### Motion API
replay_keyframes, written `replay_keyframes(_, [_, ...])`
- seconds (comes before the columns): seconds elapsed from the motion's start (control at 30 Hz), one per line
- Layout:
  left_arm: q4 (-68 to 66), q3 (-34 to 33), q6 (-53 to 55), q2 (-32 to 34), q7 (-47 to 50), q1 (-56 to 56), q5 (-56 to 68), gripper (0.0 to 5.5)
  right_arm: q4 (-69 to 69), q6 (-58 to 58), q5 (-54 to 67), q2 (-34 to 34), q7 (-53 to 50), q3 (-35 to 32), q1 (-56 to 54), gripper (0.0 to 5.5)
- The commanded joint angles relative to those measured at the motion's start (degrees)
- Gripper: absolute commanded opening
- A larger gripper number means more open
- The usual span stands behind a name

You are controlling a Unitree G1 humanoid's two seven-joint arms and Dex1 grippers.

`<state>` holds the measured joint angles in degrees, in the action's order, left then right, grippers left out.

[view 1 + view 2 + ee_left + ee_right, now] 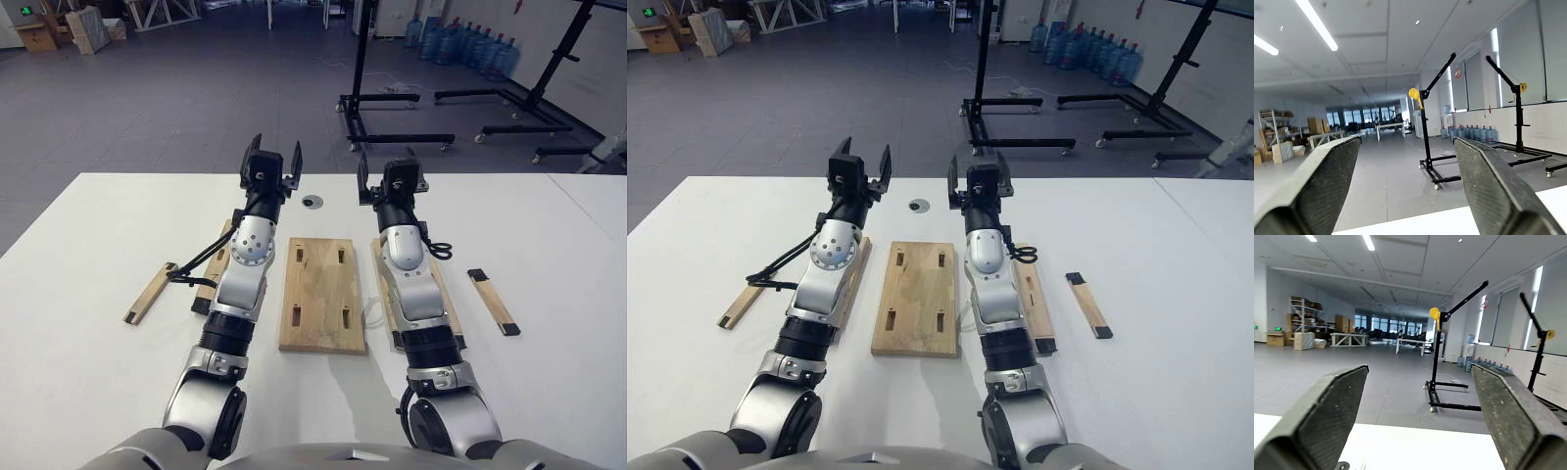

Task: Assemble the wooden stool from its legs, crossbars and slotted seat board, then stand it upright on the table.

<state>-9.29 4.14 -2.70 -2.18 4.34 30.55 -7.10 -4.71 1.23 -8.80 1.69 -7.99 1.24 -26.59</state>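
Note:
The slotted seat board (pixel 321 293) lies flat on the white table (pixel 88 333) between my two arms, with four slots in its face. A short wooden piece (pixel 149 292) rests at the left and another (pixel 493 301) at the right. Longer wooden pieces lie partly hidden under my left arm (pixel 214 264) and under my right arm (pixel 446 299). My left gripper (pixel 274 157) is held above the table's far side, open and empty. Beside it my right gripper (pixel 387 168) is also open and empty. Both point toward the room beyond the table.
A small round grommet (pixel 313 202) is set in the table beyond the board. Black wheeled stands (pixel 392 108) and water bottles (pixel 460 44) are on the floor behind the table. A table seam (pixel 573 201) runs along the right side.

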Motion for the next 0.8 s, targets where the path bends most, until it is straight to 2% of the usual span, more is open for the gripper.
replay_keyframes(0.03, [0.3, -0.5, -0.2, -1.0, -2.0, 1.0, 3.0, 3.45, -1.1, 0.3, 1.7, -0.3, 1.0, -0.7, -1.2, 3.85])
replay_keyframes(0.53, [-1.2, -1.5, 2.9, 0.5, -1.2, 0.7, 2.5, 3.45, -0.7, -0.8, 5.9, 0.3, 7.4, 1.1, -0.9, 3.85])
replay_keyframes(0.8, [-0.1, -1.7, 2.7, 0.2, -1.1, 0.1, 2.3, 3.45, 0.0, -1.0, 4.6, 0.0, 5.9, 1.1, -0.4, 3.85])
